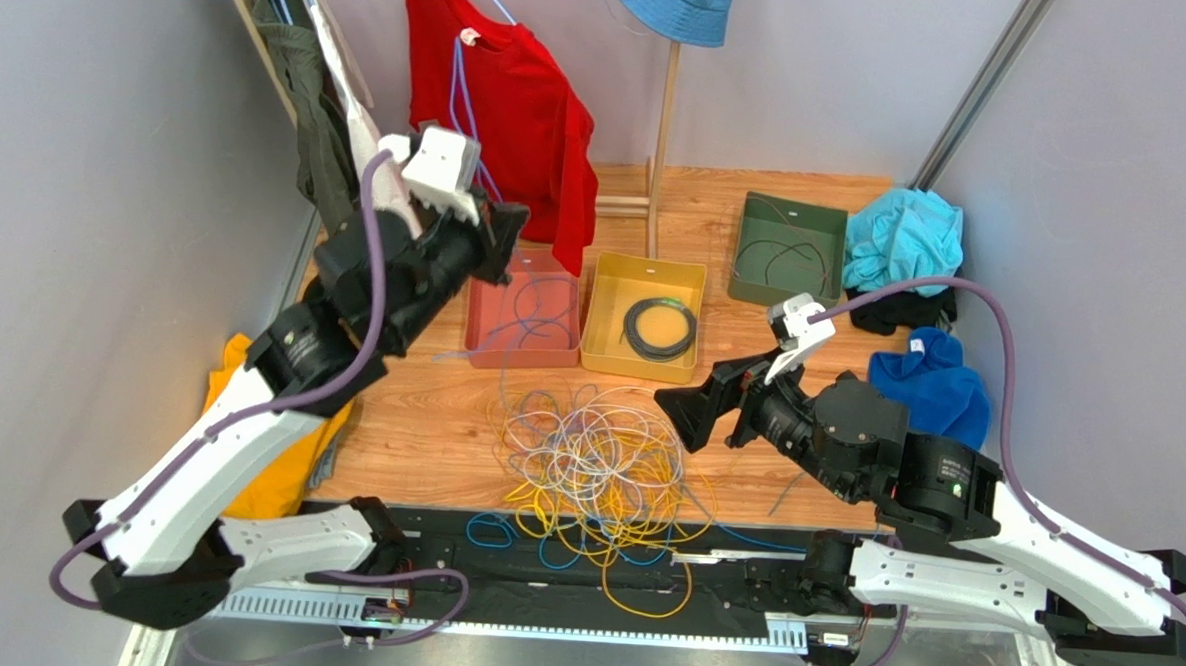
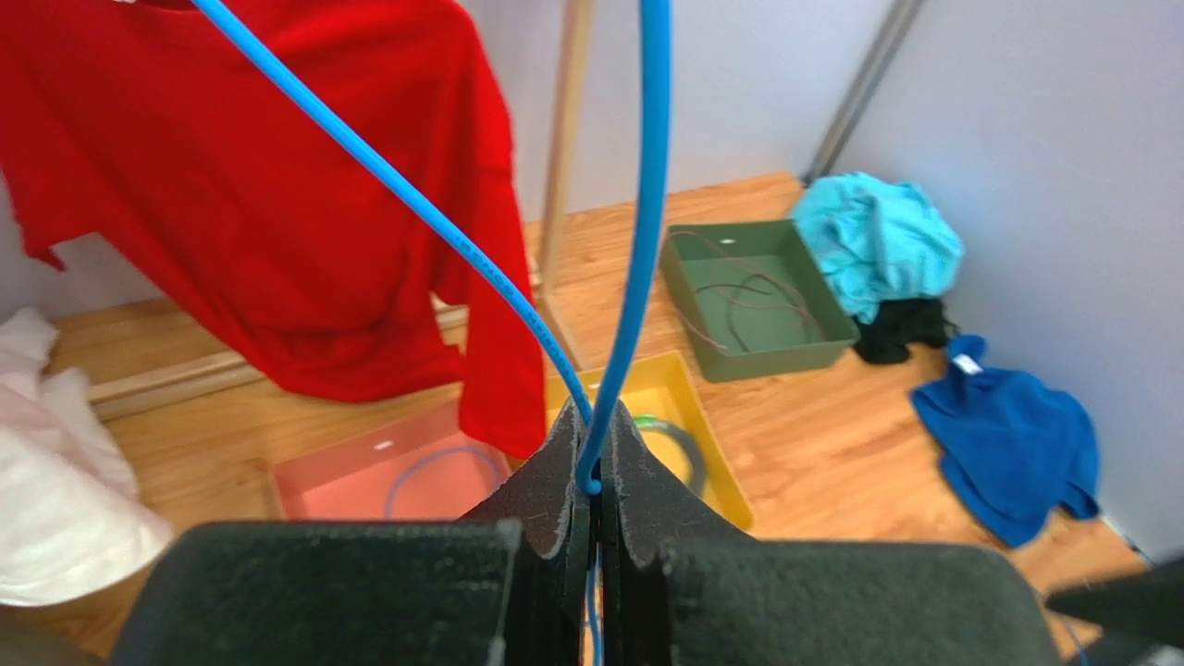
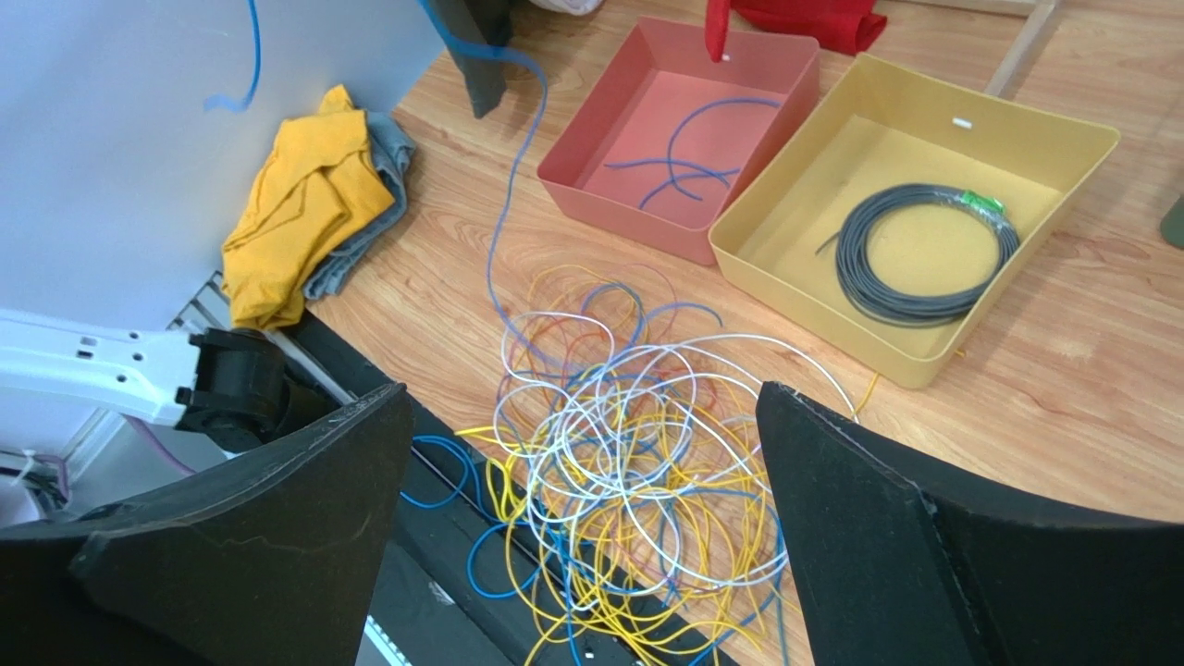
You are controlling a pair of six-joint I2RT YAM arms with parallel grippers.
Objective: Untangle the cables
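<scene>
- Top external view: the left gripper (image 1: 502,227) hangs high above the red tray (image 1: 482,328) at the far side of the table (image 1: 415,416). The right gripper (image 1: 686,409) hovers over the tangle of cables (image 1: 601,461) near the table's front edge.
- Seen from the left wrist, the jaws are pressed together on a blue cable (image 2: 644,208). Two strands rise out of the pinch, evidently lifted so that the cable's length pulls free of the heap.
- The right wrist view shows that blue strand dropping past the red tray, where a few blue loops lie, and down into the pile. The sorting appears to go by colour.
- The right gripper stands spread wide and holds nothing. It is poised above the yellow, white and blue loops, probably to pin the heap or pick the next strand.
- A grey coil (image 3: 924,250) lies in the yellow tray (image 3: 806,299); most of the cables lie knotted together on the table.
</scene>
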